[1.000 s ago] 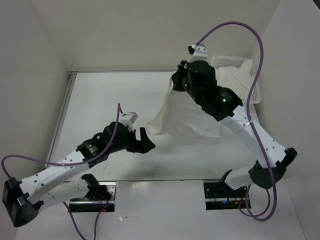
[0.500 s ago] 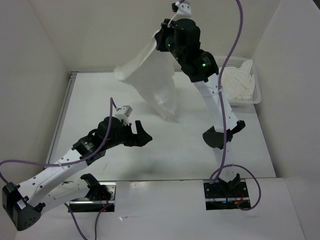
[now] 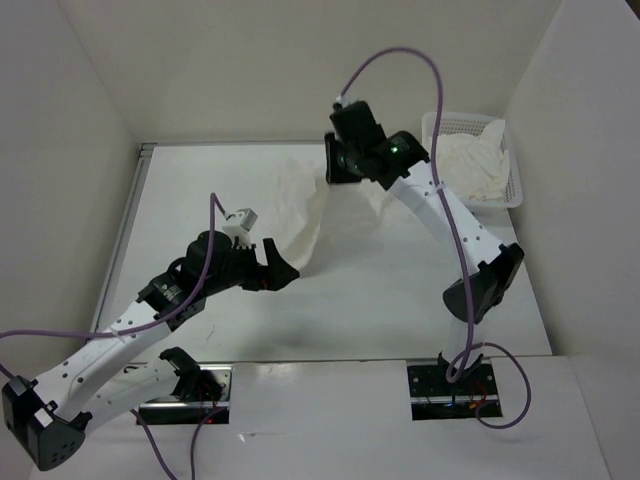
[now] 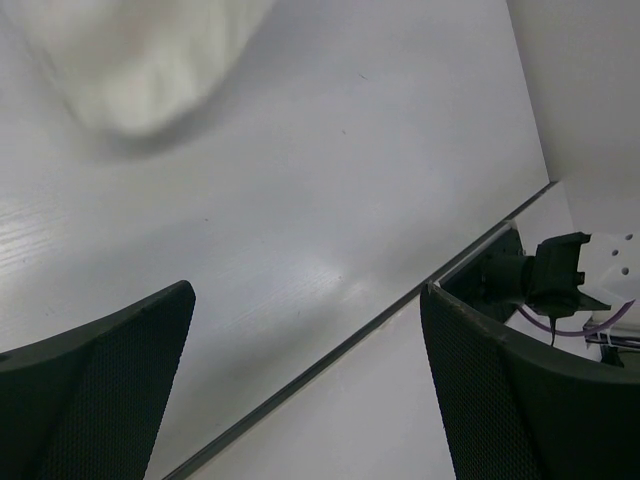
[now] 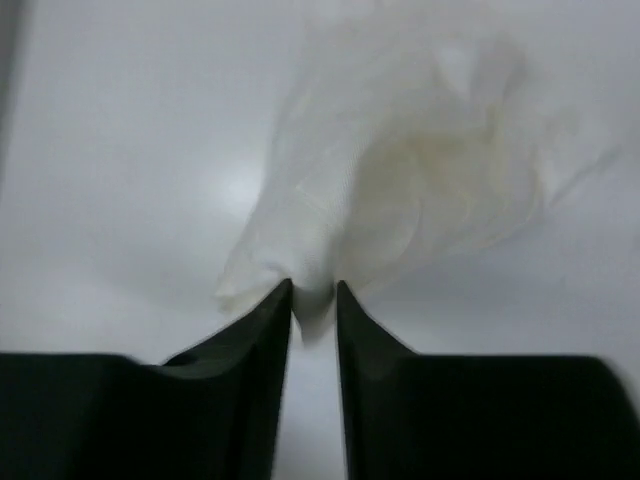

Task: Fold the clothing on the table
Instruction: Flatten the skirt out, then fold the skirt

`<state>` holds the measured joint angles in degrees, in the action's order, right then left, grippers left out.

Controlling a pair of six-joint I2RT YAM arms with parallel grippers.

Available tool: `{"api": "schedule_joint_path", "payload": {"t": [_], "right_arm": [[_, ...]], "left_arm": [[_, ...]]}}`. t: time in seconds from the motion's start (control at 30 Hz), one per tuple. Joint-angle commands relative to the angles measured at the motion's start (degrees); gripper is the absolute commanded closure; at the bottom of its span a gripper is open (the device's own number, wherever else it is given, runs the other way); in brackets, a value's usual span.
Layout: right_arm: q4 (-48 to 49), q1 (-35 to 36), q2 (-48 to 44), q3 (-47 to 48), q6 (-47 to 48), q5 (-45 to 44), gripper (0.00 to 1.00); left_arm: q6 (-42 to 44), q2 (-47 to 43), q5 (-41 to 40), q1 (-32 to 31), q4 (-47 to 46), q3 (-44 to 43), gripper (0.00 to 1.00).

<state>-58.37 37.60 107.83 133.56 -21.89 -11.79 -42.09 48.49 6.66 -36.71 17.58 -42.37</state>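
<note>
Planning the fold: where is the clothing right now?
Top view: the clothing drapes over the table's middle, between the left gripper and the right gripper, which is letting go of one corner.

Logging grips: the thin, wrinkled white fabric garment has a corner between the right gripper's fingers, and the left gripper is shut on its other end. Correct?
Not quite. The left gripper is wide open and holds nothing, above the flat white table, as the left wrist view shows. A corner of the thin white fabric garment does sit between the fingers of the right gripper.
</note>
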Motion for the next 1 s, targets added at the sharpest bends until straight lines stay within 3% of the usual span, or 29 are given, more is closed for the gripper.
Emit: {"api": "schedule_joint_path", "payload": {"t": [0.0, 0.07, 0.1, 0.17, 0.3, 0.5, 0.6, 0.8, 0.83, 0.97], "right_arm": [[-0.6, 0.6, -15.3, -24.1, -3.6, 4.5, 0.64], [-0.6, 0.6, -20.6, -35.8, -6.8, 6.6, 0.39], [-0.6, 0.6, -25.3, -38.8, -7.9, 7.9, 0.34], [-0.6, 2.1, -30.0, -46.3, -11.4, 9.0, 0.32], [0.7, 2.1, -40.0, -51.4, -15.9, 9.3, 0.32], [6.2, 2.1, -41.4, -55.1, -16.6, 8.3, 0.31], [11.4, 2.1, -40.3, -58.7, -16.0, 9.1, 0.31], [17.5, 2.1, -38.9, -62.5, -16.0, 10.4, 0.31], [18.2, 2.1, -38.9, -63.2, -16.0, 10.4, 0.31], [18.2, 2.1, -39.4, -64.2, -16.0, 10.4, 0.31]], "left_arm": [[1.0, -0.8, 1.7, 0.5, -1.2, 0.2, 0.00], [1.0, -1.4, 1.7, 1.0, -1.2, 1.5, 0.00], [1.0, -1.4, 2.4, 1.0, -1.9, 1.5, 0.00], [1.0, -1.4, 2.9, 1.5, -2.5, 2.7, 0.00], [1.0, 3.1, 3.5, 1.6, -3.0, 2.7, 0.00], [-1.1, 12.8, -7.2, 1.6, -3.6, 3.3, 0.00], [-4.1, 13.5, -13.2, 5.0, -4.2, 3.3, 0.00], [-3.5, 18.0, -7.5, 12.8, -8.6, 3.3, 0.20], [-2.8, 19.3, -6.0, 14.8, -10.2, 3.3, 0.30], [-2.3, 27.5, 2.5, 18.4, -16.9, 4.7, 0.51]]}}
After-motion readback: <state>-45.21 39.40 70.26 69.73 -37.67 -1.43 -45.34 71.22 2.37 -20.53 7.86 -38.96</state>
